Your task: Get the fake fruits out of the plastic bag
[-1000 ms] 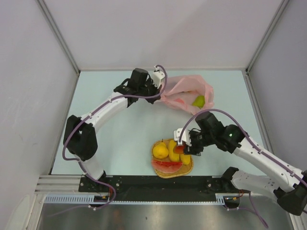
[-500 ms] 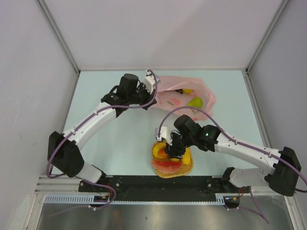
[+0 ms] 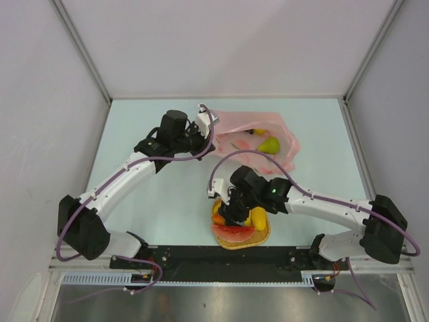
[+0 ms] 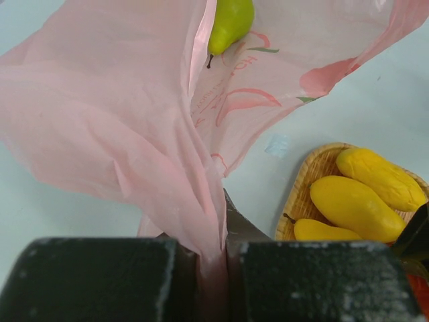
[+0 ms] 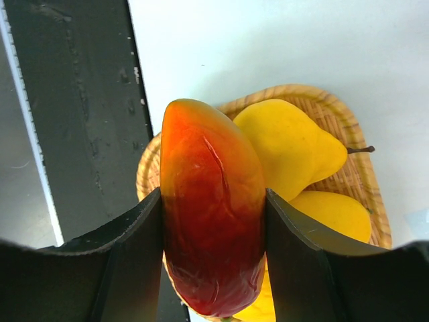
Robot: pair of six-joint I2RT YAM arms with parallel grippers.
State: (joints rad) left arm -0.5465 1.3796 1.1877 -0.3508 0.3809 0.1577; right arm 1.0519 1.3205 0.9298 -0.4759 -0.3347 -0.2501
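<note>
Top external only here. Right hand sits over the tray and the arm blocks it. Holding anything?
Observer: Yes. Right wrist view: the right hand is clamped on a red-orange fruit, over the woven tray.
Operator: Left hand on the bag?
Observer: Left wrist view: left hand shut, a gathered fold of the pink bag pinched between its fingers.
Operator: Tray contents under the arm?
Observer: Left wrist view shows three yellow fruits lying side by side in it.

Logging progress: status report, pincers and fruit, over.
Left pincer shut on pink bag. Right pincer gripping red-orange fruit above tray. Green pear inside bag. Nothing blocking.
</note>
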